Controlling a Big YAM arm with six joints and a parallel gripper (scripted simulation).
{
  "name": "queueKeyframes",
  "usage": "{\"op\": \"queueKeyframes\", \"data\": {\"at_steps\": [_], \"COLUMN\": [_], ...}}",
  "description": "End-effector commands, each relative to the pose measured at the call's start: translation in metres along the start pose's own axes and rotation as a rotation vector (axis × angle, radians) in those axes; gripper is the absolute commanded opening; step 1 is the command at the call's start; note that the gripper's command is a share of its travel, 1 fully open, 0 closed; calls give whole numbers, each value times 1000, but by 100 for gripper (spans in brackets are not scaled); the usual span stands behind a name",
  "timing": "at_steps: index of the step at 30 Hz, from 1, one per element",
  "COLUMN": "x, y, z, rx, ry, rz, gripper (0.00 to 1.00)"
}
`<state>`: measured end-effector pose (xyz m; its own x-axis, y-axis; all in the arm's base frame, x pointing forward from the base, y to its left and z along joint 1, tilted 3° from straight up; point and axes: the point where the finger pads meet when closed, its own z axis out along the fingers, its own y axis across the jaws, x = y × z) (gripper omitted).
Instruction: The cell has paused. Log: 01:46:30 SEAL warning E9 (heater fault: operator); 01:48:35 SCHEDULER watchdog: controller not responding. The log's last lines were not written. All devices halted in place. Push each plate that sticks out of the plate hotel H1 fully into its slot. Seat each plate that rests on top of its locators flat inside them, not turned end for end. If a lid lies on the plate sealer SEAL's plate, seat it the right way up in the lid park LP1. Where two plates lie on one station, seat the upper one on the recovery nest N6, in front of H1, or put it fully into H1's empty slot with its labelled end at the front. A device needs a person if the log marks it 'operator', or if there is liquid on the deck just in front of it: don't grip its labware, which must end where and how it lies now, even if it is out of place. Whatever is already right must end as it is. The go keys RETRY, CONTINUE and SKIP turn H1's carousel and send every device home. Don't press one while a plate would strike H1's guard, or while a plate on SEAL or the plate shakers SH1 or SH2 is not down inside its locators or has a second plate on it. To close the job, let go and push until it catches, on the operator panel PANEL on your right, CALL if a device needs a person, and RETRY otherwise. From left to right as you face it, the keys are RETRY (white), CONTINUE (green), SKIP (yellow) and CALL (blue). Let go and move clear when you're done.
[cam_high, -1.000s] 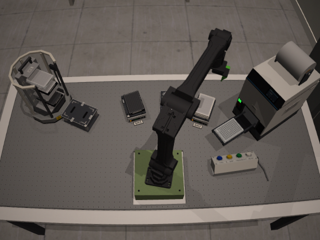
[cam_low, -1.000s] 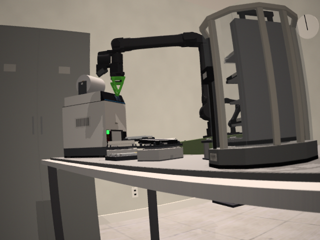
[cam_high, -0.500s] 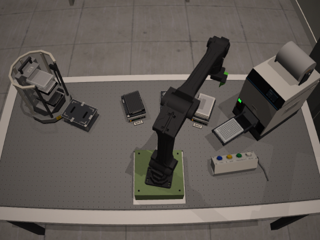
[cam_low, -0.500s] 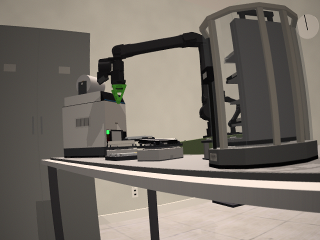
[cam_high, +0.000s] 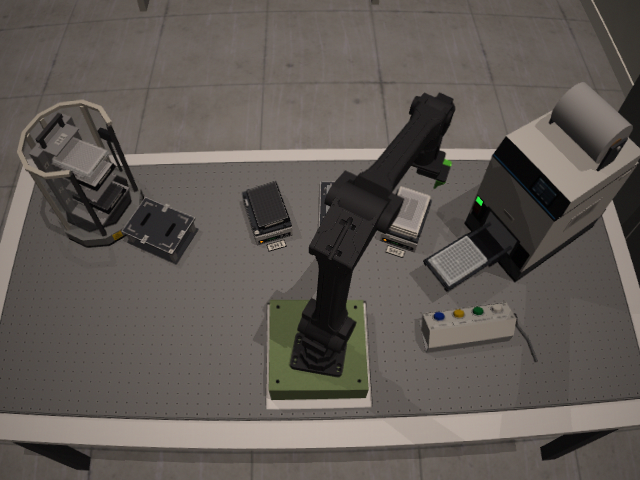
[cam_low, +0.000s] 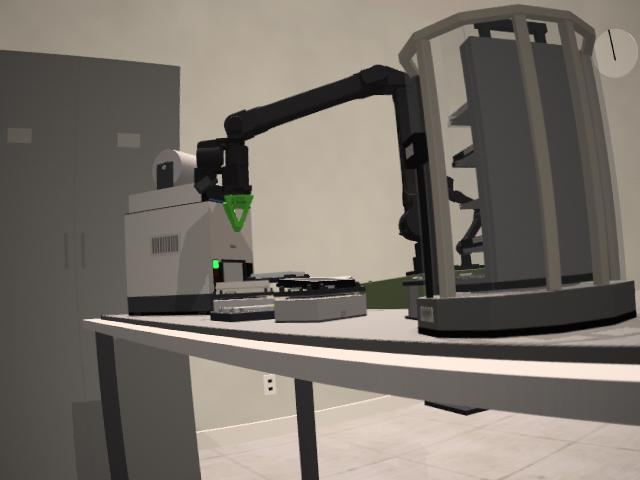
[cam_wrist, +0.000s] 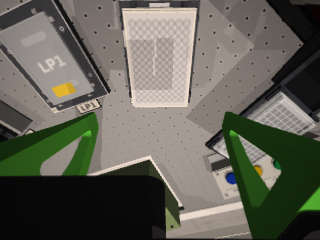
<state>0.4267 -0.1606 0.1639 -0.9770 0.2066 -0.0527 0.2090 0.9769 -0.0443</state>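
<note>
My gripper (cam_high: 443, 170) (cam_low: 237, 219) (cam_wrist: 160, 119) is open and empty, high above the deck behind shaker SH2, between it and SEAL (cam_high: 558, 175) (cam_low: 182, 248). A white plate (cam_high: 412, 207) (cam_wrist: 159, 57) lies on SH2 with a pale cover or second layer on it. A clear well plate (cam_high: 457, 258) (cam_wrist: 287, 120) lies on SEAL's extended tray. A black plate (cam_high: 267, 205) sits on SH1. The lid park LP1 (cam_wrist: 50, 60) is a bare grey surface with a yellow tag. In hotel H1 (cam_high: 80, 176) (cam_low: 516, 180) a white plate (cam_high: 82, 155) sticks out of an upper slot.
The recovery nest N6 (cam_high: 159, 227) stands bare in front of H1. PANEL (cam_high: 467, 330) (cam_wrist: 220, 177) sits at the front right, with its blue key (cam_high: 438, 316) (cam_wrist: 230, 177) leftmost in the top view. My arm's green base (cam_high: 317, 356) stands at mid-front.
</note>
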Motion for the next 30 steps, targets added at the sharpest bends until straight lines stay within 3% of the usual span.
{"op": "queueKeyframes", "data": {"at_steps": [1, 16, 30], "x": [1, 4, 4], "y": [-5, -3, -3], "z": [31, 94, 85], "rx": [-4, -4, -2], "ry": [20, 21, 8], "rz": [-5, -9, -9], "gripper": [100, 100, 100]}}
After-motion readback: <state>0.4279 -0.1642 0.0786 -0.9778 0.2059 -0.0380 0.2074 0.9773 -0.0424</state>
